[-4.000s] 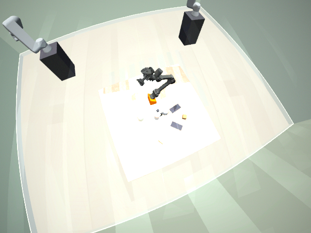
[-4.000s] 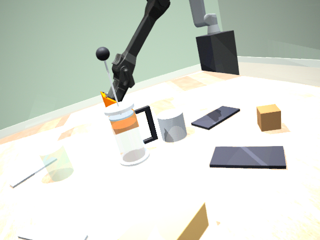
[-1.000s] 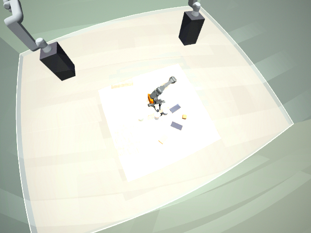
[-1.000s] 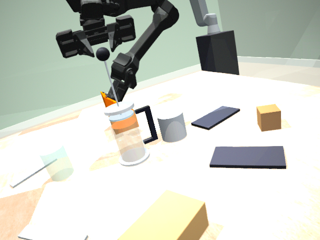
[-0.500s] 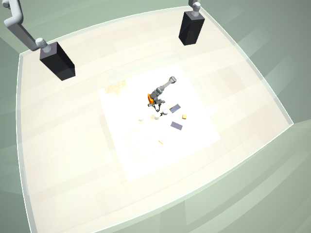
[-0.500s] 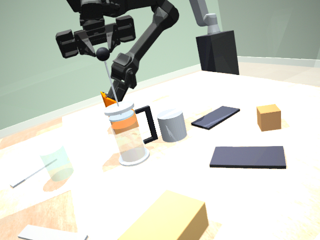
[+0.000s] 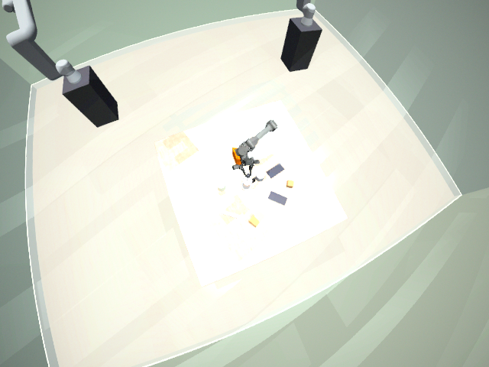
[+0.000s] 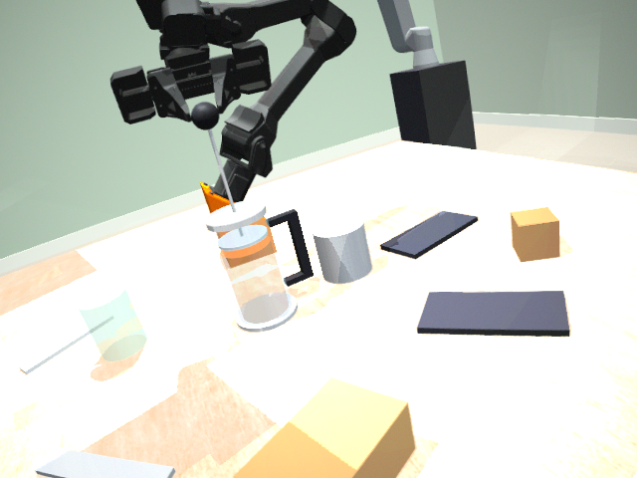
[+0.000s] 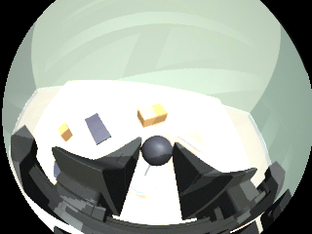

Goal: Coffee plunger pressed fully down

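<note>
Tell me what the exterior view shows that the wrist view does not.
Only the exterior view shows the glass coffee press with its black handle, and the grey cylinder beside it. Only the wrist view shows both inner faces of the jaws against the black round plunger knob. Both show the knob gripped and the orange cube.
</note>
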`<state>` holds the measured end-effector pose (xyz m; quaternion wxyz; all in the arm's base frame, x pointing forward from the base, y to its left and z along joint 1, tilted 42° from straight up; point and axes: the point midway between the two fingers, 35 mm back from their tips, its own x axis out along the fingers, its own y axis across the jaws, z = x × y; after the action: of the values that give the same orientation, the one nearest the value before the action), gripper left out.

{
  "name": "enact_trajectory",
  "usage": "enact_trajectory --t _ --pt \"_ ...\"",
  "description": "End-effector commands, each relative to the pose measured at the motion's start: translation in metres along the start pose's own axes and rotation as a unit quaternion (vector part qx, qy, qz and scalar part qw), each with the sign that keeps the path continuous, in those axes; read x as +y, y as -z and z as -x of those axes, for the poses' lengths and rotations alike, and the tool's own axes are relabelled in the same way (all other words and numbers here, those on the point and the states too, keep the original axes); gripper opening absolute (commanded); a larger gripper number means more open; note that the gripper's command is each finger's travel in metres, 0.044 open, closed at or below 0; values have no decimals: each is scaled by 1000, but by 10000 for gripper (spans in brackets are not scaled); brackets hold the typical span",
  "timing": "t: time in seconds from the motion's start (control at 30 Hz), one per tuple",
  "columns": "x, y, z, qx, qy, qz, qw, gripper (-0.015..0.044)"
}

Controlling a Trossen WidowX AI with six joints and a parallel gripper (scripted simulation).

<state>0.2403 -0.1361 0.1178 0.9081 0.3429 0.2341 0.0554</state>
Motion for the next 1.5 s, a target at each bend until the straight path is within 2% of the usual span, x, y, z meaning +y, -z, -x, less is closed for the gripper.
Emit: enact_trajectory --t 0.0,1.47 --pt "-2 19 -8 17 4 -12 1000 123" --pt "-2 69 -56 12 2 -14 1000 123"
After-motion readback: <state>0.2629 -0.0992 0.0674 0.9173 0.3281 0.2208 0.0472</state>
